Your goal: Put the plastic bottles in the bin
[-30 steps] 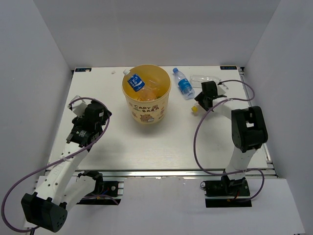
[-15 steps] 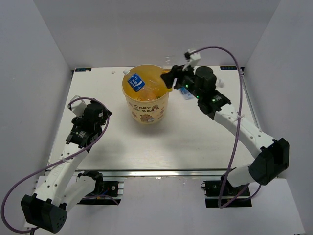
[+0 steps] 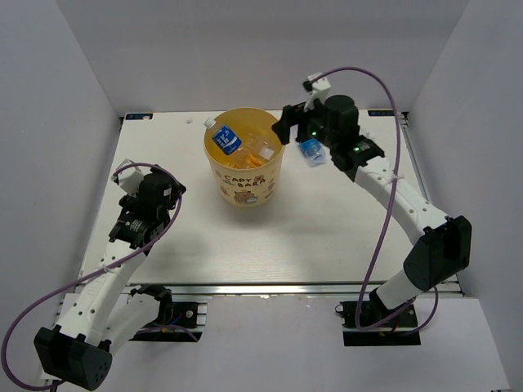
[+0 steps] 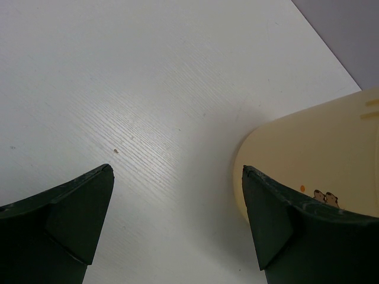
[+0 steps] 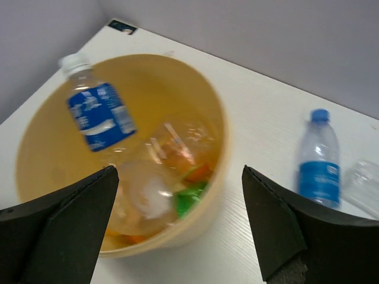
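The bin (image 3: 243,184) is a yellow-orange bucket at the table's back middle. A blue-labelled plastic bottle (image 3: 225,139) leans against its inner wall, cap up. In the right wrist view the bin (image 5: 220,139) also holds that bottle (image 5: 98,112), a clear bottle (image 5: 148,190) and green (image 5: 192,200) and orange ones. My right gripper (image 3: 296,131) hangs open over the bin's right rim with nothing between its fingers (image 5: 179,171). Another blue-labelled bottle (image 5: 318,163) lies on the table right of the bin. My left gripper (image 3: 167,189) is open and empty (image 4: 176,168), well above the table left of the bin (image 4: 320,148).
A clear plain bottle (image 5: 364,186) lies at the right edge of the right wrist view, beside the blue-labelled one (image 3: 310,153). White walls close in the table on the left, back and right.
My right arm swung from the table at the right up to the bin's right rim. Its jaws opened wide, and a clear bottle now lies in the bin. The left arm stayed put.
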Controlling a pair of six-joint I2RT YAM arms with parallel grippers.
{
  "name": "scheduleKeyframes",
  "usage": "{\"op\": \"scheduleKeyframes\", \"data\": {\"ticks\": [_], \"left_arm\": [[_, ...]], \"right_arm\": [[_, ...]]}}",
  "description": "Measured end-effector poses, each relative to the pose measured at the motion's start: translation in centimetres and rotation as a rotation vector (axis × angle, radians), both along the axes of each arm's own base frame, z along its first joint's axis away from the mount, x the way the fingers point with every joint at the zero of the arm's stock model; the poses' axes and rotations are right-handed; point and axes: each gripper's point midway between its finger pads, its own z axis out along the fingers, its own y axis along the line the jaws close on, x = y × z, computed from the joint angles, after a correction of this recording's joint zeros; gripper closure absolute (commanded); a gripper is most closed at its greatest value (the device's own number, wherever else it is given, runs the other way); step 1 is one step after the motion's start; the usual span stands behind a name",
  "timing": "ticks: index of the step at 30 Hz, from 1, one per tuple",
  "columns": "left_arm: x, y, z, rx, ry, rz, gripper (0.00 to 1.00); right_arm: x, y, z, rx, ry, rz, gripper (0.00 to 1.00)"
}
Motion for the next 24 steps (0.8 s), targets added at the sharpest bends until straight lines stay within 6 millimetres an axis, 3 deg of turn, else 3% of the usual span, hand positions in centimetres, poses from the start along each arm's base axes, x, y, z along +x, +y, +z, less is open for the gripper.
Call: {"op": "scheduleKeyframes", "data": {"ticks": [5, 8, 14, 17, 20, 24], "left_arm": [[0.0, 0.0, 0.0, 0.001, 0.000, 0.000, 0.02], [0.0, 0.0, -0.1, 0.001, 0.003, -0.001, 0.02], [0.2, -0.1, -0.4, 0.006, 0.015, 0.000, 0.02], [0.2, -0.1, -0.6, 0.008, 0.022, 0.000, 0.02], [0.2, -0.1, -0.6, 0.009, 0.024, 0.000, 0.02], [0.3, 0.0, -0.7, 0.010, 0.025, 0.002, 0.02]], "right_arm": [[4.7, -7.9, -1.5, -0.006, 0.056, -0.192, 0.11], [7.3, -11.2, -4.6, -0.043, 0.109, -0.279, 0.11], [12.1, -11.7, -15.4, -0.201, 0.310, -0.307, 0.11], [13.3, -11.7, -20.1, -0.267, 0.391, -0.306, 0.11], [13.9, -12.0, -23.3, -0.316, 0.441, -0.322, 0.11], [14.7, -12.5, -24.9, -0.359, 0.454, -0.352, 0.11]]}}
